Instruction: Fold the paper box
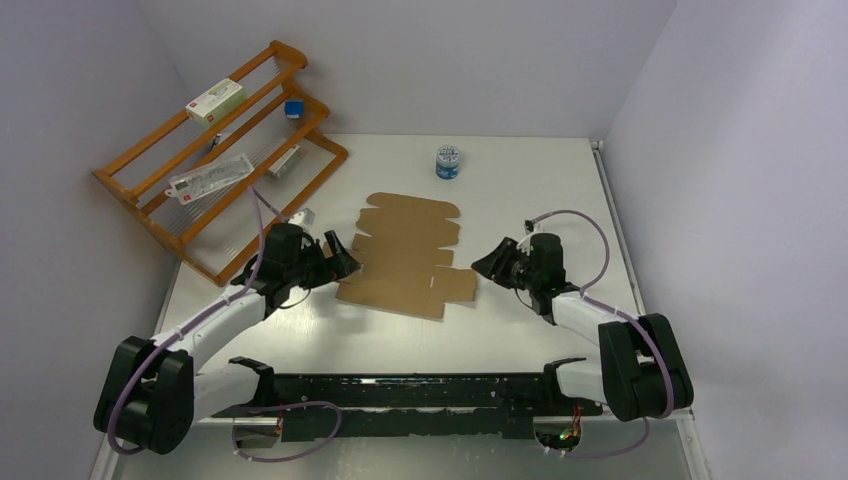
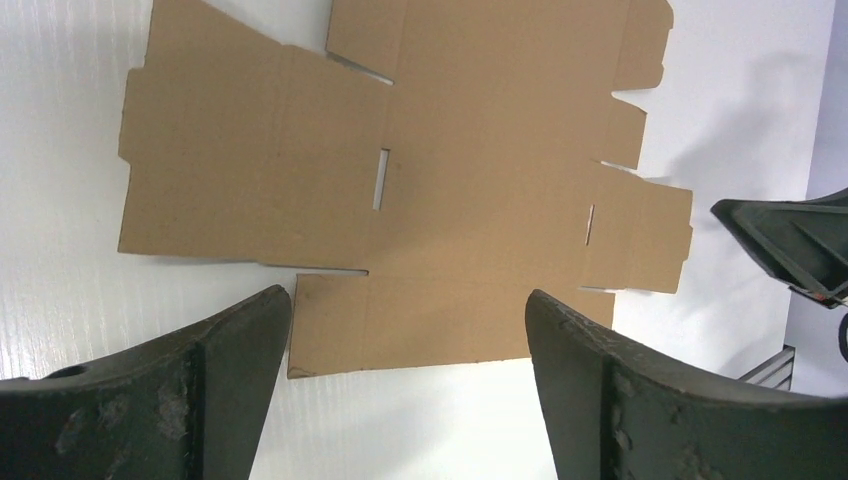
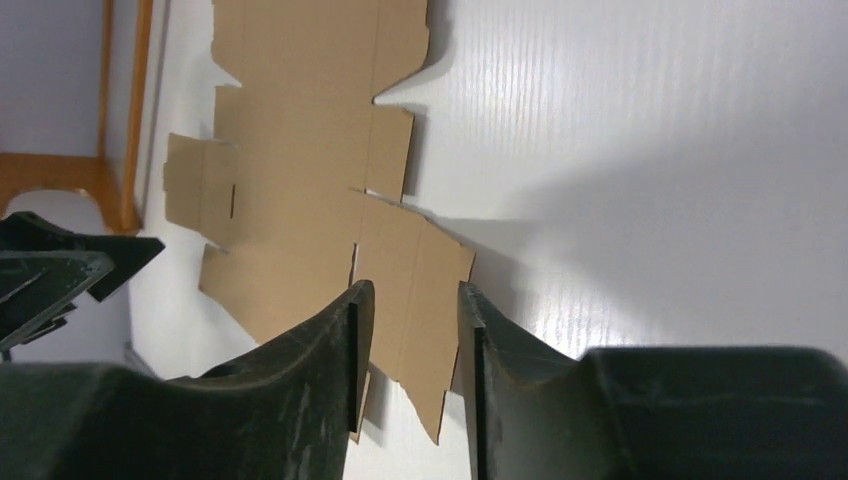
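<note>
The paper box [image 1: 405,255] lay flat on the worktop [image 1: 530,200] between the arms, with folding not yet begun. The left pincer [image 1: 342,254] gaped wide and the right pincer [image 1: 484,263] stood slightly apart, both empty. Next, probably, a side flap needed lifting along its crease.

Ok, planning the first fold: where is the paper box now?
In the top view the paper box lies flat and unfolded mid-table, between the left gripper and the right gripper, with a small jar beyond it.

Between your left claw [image 1: 340,255] and right claw [image 1: 485,262]: flat brown die-cut cardboard sheet [image 1: 405,255], on white surface [image 1: 520,200]. Behind sheet: round blue-white tub [image 1: 448,161]. Far left: orange wooden rack [image 1: 122,182].
</note>
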### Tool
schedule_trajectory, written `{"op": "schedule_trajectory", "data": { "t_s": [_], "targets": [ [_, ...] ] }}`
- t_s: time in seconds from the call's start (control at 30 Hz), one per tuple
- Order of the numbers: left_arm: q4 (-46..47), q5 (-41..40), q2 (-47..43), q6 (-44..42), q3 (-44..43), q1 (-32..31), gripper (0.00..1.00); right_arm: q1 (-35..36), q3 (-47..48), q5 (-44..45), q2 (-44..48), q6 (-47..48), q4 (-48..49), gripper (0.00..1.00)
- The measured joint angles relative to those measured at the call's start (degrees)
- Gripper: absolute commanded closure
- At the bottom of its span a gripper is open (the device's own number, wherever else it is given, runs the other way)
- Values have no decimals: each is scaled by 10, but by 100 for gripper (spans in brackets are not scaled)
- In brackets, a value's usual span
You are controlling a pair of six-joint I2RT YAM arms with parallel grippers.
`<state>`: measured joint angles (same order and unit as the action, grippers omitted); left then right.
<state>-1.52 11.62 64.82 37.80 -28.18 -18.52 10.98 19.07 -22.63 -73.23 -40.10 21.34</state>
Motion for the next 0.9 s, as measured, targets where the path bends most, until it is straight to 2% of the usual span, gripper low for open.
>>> {"op": "schedule_trajectory", "data": {
  "t_s": [0.17,0.3,0.53,0.63,0.77,0.9],
  "targets": [
    [-10,-4,-7,10,10,0,9,2,39,34,19,47,-50,46],
    [-12,-4,-17,21,19,0,11,23,82,41,-2,83,-58,41],
    [-1,17,-28,50,47,-5,13,83,214,21,-150,132,-37,35],
    [14,21,-24,65,42,-31,13,103,270,7,-219,145,-22,31],
    [29,20,8,68,18,-69,13,113,330,-2,-289,153,-16,25],
    [48,19,44,72,12,-73,13,112,389,4,-341,163,-15,23]
  ]
}}
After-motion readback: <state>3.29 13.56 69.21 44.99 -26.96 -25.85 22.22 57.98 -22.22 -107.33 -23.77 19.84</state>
